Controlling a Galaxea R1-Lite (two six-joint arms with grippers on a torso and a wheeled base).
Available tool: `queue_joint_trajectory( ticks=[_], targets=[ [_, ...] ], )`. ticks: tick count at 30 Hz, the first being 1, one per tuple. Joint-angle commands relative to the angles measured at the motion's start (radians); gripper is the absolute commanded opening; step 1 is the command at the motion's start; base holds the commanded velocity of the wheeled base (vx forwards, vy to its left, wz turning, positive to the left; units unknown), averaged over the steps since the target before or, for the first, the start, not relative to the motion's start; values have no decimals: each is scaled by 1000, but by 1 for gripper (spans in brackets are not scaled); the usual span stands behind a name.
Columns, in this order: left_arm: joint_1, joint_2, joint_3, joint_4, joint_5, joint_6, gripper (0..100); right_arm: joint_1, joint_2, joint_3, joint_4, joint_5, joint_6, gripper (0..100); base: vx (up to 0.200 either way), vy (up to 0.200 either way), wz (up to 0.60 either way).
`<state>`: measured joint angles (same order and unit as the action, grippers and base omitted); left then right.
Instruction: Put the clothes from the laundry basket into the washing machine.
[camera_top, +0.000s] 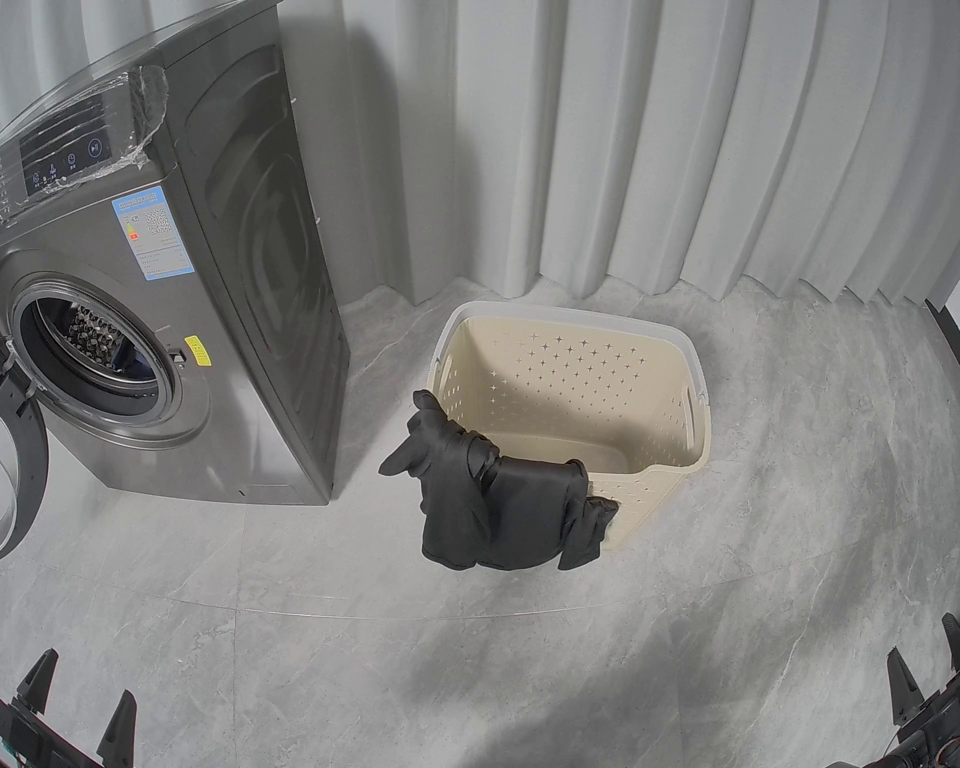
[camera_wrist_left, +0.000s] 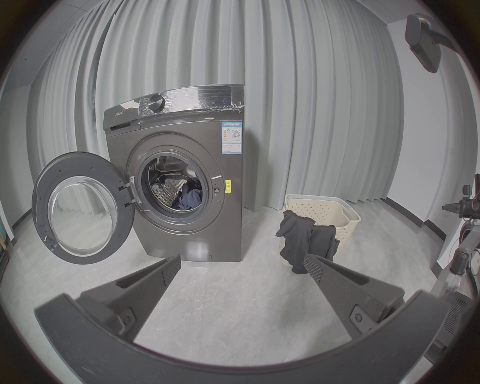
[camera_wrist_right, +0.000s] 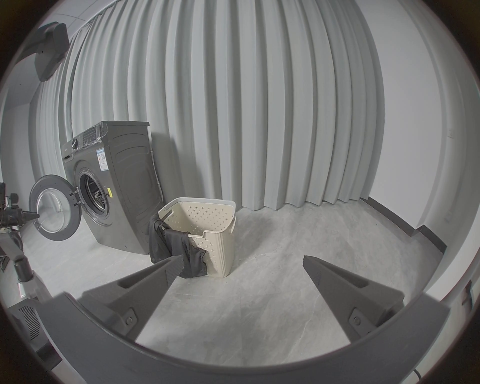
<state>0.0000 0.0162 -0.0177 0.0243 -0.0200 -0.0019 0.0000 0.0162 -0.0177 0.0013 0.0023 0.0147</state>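
Head view: one washing machine (camera_top: 250, 250), door open. One beige laundry basket (camera_top: 570, 318) stands on the floor beside it, with one black garment (camera_top: 500, 500) draped over its near rim.

Left wrist view: left pincer (camera_wrist_left: 241, 260) released, empty; dark-blue clothing (camera_wrist_left: 190, 197) lies in the drum.

Right wrist view: right pincer (camera_wrist_right: 242, 260) released, empty.

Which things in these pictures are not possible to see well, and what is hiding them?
Head view: the near floor of the laundry basket, behind its front wall and the dark garment draped over its rim.
Head view: the door, cut off by the left edge; most of the drum, hidden by its own opening ring.
Left wrist view: the clothes in the drum, too small to count.
Head view: the label print, too small.
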Motion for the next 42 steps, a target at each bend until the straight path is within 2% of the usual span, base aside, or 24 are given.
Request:
queue_joint_trajectory(
  ticks=[1,5,7,8,9,11,13,14,15,20,22,23,24,27,28,30,31,34,35,37,39,41,42],
  targets=[
    [0,-13,7,0,-1,0,100,0,-13,18,0,4,-4,100,0,0,0],
    [0,-13,7,0,-1,0,100,0,-15,-1,-21,18,-5,100,0,0,0],
    [0,-13,7,0,-1,0,100,2,-12,-77,-49,33,-2,100,0,0,0],
    [0,-13,7,0,-1,0,100,2,-12,-77,-49,33,-2,100,0,0,0],
    [0,-13,7,0,-1,0,100,5,4,-154,-38,38,-1,100,0,0,0],
    [0,-13,7,0,-1,0,100,6,31,-189,-15,41,-2,100,100,0,0],
    [0,-13,7,0,-1,2,100,14,168,-229,42,93,-1,100,200,0,0],
    [0,-13,7,0,-1,0,100,15,196,-229,39,105,-1,100,200,0,0],
    [0,-13,7,0,-1,0,100,17,272,-231,32,137,1,100,200,0,0],
    [0,-13,7,0,-1,-1,100,17,542,-228,-69,237,24,100,200,0,0],
    [0,-13,7,0,-1,-1,100,26,685,-225,-116,295,24,100,200,0,0],
    [0,-13,7,0,-1,0,100,28,694,-225,-118,298,24,100,0,0,0],
    [-2,-13,7,0,-1,-1,100,60,803,-228,-133,321,28,100,0,0,0],
    [0,-13,7,0,-1,-3,100,98,900,-232,-152,321,42,100,0,0,0],
    [-2,-13,7,0,-1,-1,100,132,1004,-232,-199,320,68,100,0,0,0],
    [0,-13,7,0,-1,-1,100,150,1071,-229,-259,318,91,100,0,0,0],
    [0,-13,7,0,-1,-1,100,179,1128,-220,-333,315,111,100,0,0,0],
    [-2,-13,7,0,-1,-1,100,225,1188,-219,-391,304,136,100,0,0,0],
    [0,-13,7,0,-1,-1,100,281,1243,-220,-417,294,176,100,0,0,0],
    [-2,-13,7,0,-1,-1,100,324,1306,-219,-432,292,234,100,0,0,0],
    [0,-13,7,0,-1,-1,100,334,1371,-222,-468,291,268,100,0,0,0],
    [-2,-13,7,0,-1,-1,100,337,1435,-219,-544,291,269,100,0,0,0],
    [-2,-13,7,0,-1,-1,100,337,1435,-219,-544,291,269,100,0,0,0]
  ],
)
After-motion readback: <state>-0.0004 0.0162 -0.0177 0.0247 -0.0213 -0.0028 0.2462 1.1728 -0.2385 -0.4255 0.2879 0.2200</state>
